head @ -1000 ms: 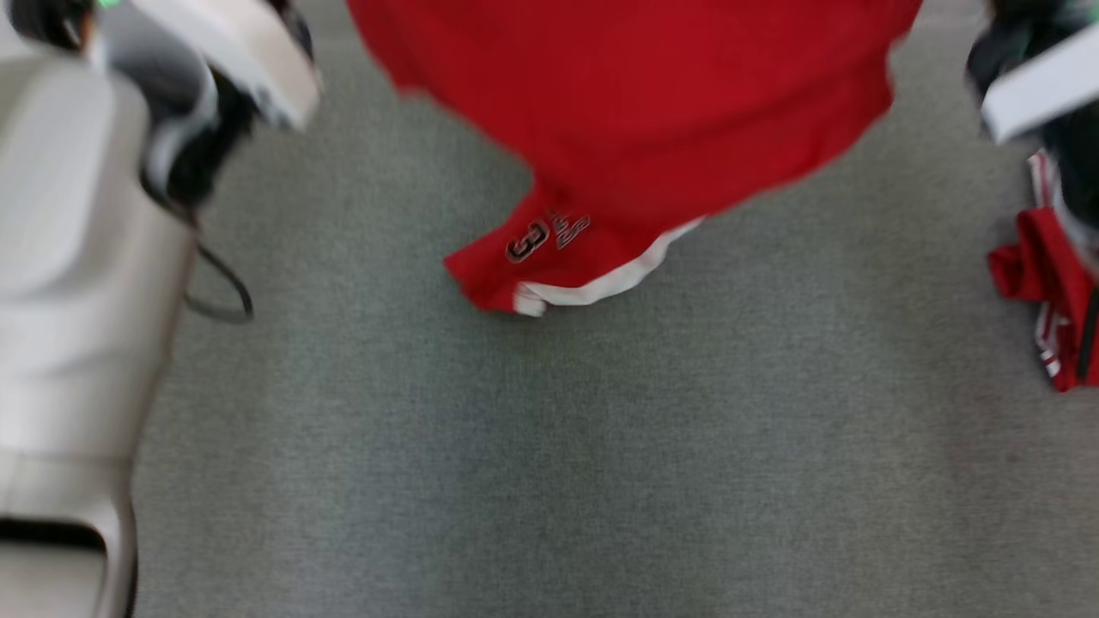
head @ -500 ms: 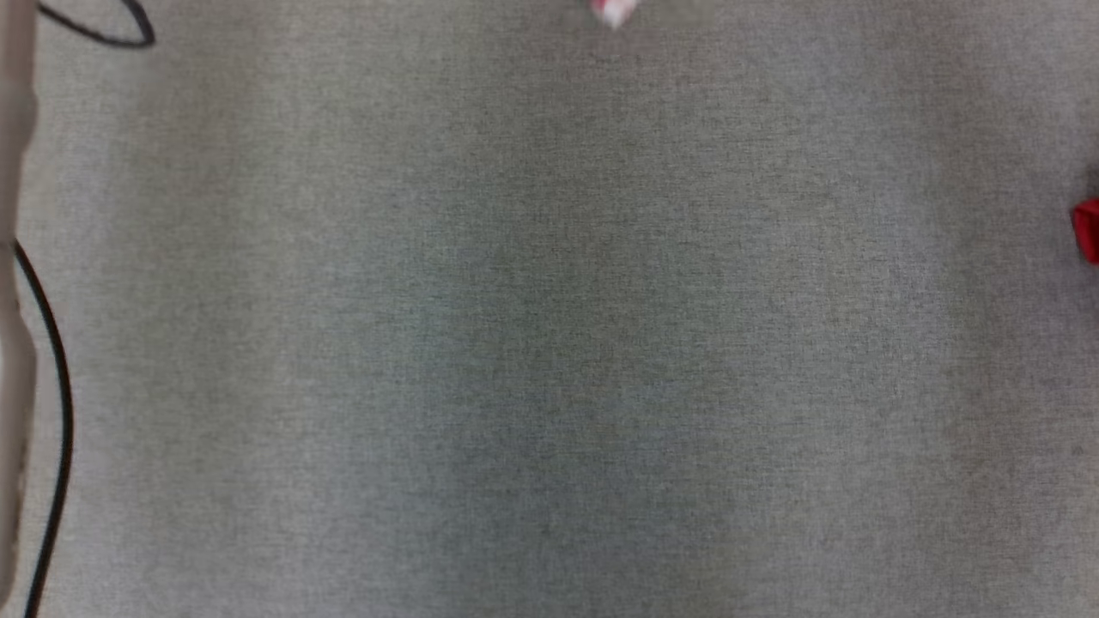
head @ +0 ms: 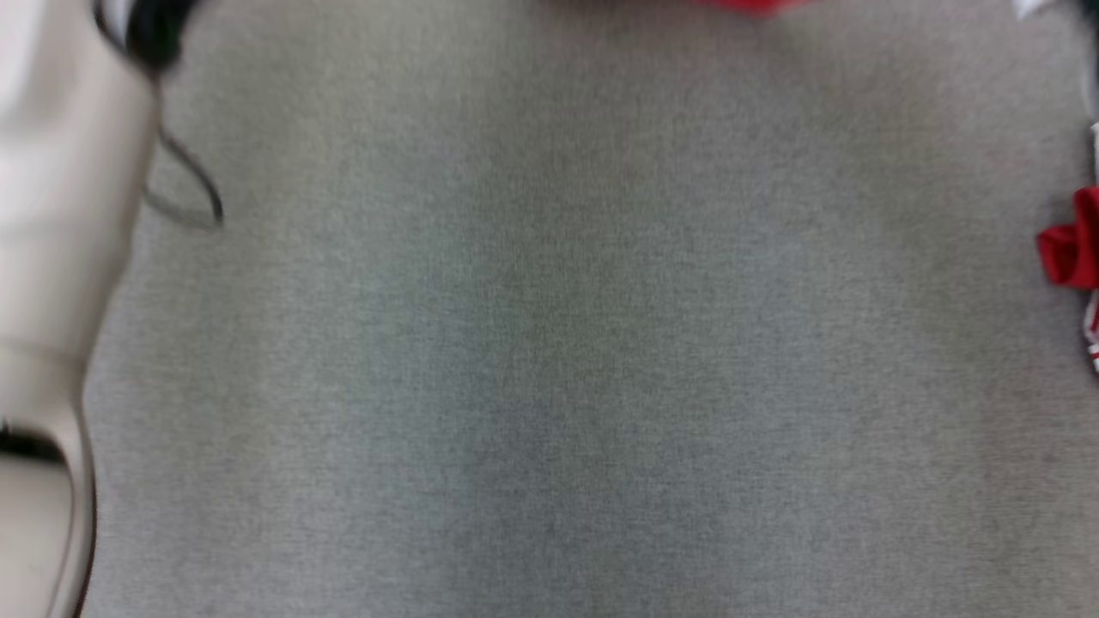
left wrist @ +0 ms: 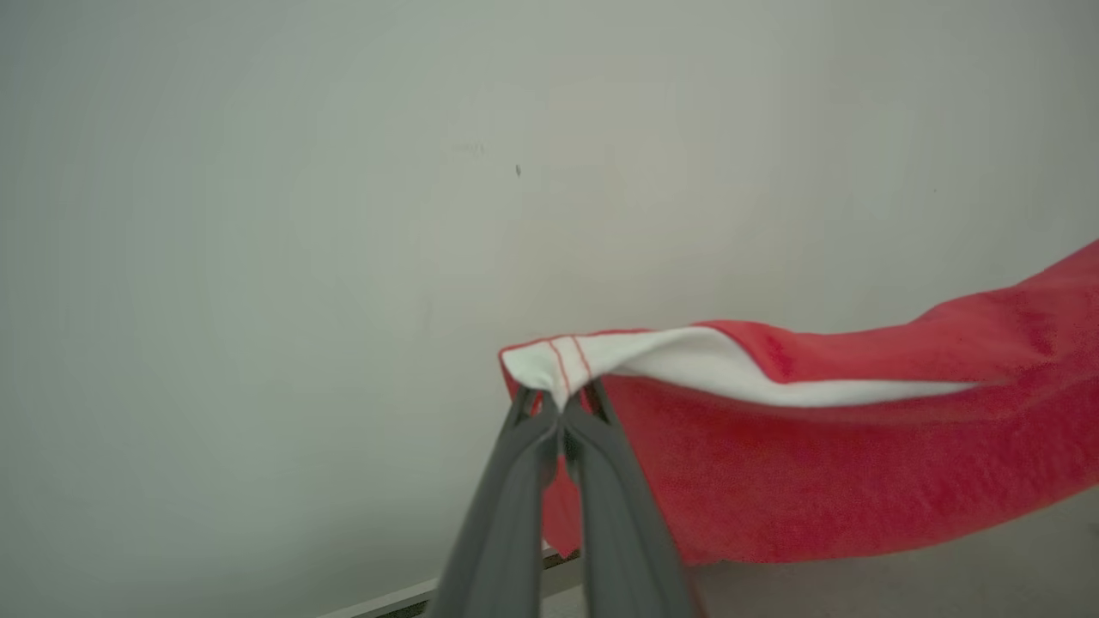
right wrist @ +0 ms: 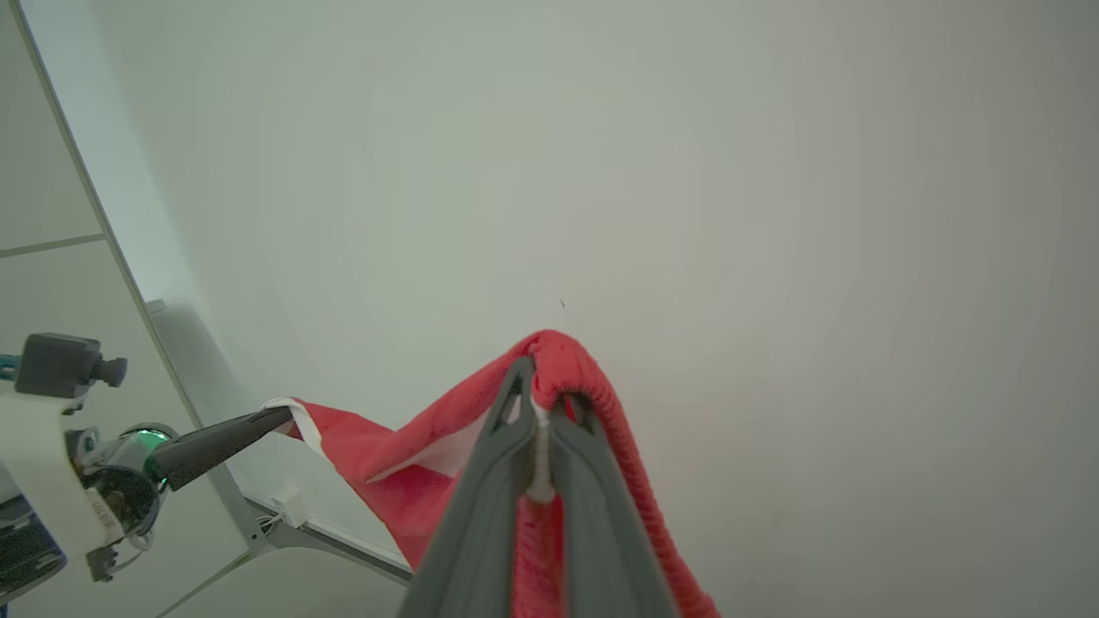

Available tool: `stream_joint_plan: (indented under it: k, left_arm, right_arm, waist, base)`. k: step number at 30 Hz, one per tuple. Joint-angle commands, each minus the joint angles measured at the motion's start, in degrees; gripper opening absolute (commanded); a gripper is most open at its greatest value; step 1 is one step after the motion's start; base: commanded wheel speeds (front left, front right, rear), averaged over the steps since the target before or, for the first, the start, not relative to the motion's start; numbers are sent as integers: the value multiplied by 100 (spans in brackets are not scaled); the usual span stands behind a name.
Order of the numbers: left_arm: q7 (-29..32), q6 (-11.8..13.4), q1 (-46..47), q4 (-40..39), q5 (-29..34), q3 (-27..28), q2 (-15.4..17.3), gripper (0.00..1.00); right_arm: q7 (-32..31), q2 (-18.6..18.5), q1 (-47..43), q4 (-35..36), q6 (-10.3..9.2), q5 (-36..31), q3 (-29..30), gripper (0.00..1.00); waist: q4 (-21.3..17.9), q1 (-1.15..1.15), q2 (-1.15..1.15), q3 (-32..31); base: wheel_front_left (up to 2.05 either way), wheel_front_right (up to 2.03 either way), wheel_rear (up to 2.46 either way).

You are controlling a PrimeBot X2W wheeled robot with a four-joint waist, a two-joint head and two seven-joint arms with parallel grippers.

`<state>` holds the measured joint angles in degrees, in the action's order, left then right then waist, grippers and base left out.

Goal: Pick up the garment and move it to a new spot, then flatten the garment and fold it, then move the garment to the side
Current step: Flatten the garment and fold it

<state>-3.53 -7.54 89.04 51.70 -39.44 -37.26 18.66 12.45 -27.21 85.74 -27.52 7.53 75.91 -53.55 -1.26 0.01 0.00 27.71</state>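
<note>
**Red garment strung between both grippers**

The left gripper point(left wrist: 562, 410) is clamped together on a white-banded corner of the garment point(left wrist: 859, 463), and the red cloth runs off to its right, sagging before a pale wall point(left wrist: 258, 215). The right gripper point(right wrist: 541, 402) is pinched on a red fold with a white edge caught between its fingers. From there the cloth trails down to its left.
</note>
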Motion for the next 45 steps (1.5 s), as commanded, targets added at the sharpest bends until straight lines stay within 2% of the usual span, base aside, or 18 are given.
stream_joint_plan:
  k: [1,5,10,16,19,23,24,25,28,32,37,40,45]
  left_arm:
    - [62,13,-471,-165,-323,-177,207,0]
    - [435,13,-1312,-597,-990,-568,573,0]
    - [1070,13,-2280,-1305,-1747,-1148,1025,0]
    - [2268,12,-3313,-2164,-2633,-1732,1619,0]
    - [2702,12,-3734,-2581,-2955,-1905,1997,0]
    - [2946,13,-4199,-3076,-3290,-1945,2465,0]
    - [2946,13,-4199,-3076,-3290,-1945,2465,0]
    - [3028,32,-4398,-3322,-3448,-1940,2674,0]
    - [3196,47,-4622,-3583,-3642,-1974,2865,0]
    - [3515,200,-4948,-4310,-3948,-2028,3251,0]
    - [3947,522,-5218,-5170,-4258,-2120,3741,0]
    - [4122,673,-5215,-5458,-4314,-2106,3932,0]
    - [4293,812,-4938,-5487,-4378,-1978,3975,0]
  right_arm:
    - [60,-120,-350,107,-11,137,-186,0]
    - [-15,-242,-1059,378,-11,471,-622,0]
    - [-531,-494,-1971,762,-11,841,-1327,0]
    - [-964,-885,-3004,1484,-11,1145,-1806,0]
    - [-1138,-1078,-3531,1824,-11,1235,-1894,0]
    - [-1094,-1373,-4202,2122,-11,1332,-1936,0]
    - [-1094,-1373,-4202,2122,-11,1332,-1936,0]
    - [-1023,-1477,-4492,2290,-11,1440,-1943,0]
    - [-1018,-1625,-4773,2512,-11,1552,-1949,0]
    - [-1142,-1931,-5268,3177,-11,1753,-1960,0]
    - [-1408,-2287,-5656,3837,-11,1971,-1964,0]
    - [-1496,-2368,-5675,3996,-11,2074,-1925,0]
    - [-1684,-2257,-5634,3977,-11,2475,-1785,0]
  waist:
    - [-14,-1,0,-271]
    - [-32,-1,0,-703]
    - [-13,-1,0,-1320]
    - [-9,-1,0,-1982]
    - [-39,-1,0,-2273]
    - [-85,-1,0,-2585]
    - [-85,-1,0,-2585]
    - [-107,-1,0,-2693]
    - [-119,-1,0,-2796]
    - [-142,-1,0,-2872]
    - [-189,-1,0,-2910]
    - [-270,-1,0,-2877]
    - [-434,-1,0,-2727]
  base:
    - [0,0,0]
    - [0,0,0]
    - [0,0,0]
    - [0,0,0]
    - [0,0,0]
    - [0,0,0]
    - [0,0,0]
    - [0,0,0]
    - [0,0,0]
    - [0,0,0]
    - [0,0,0]
    - [0,0,0]
    - [0,0,0]
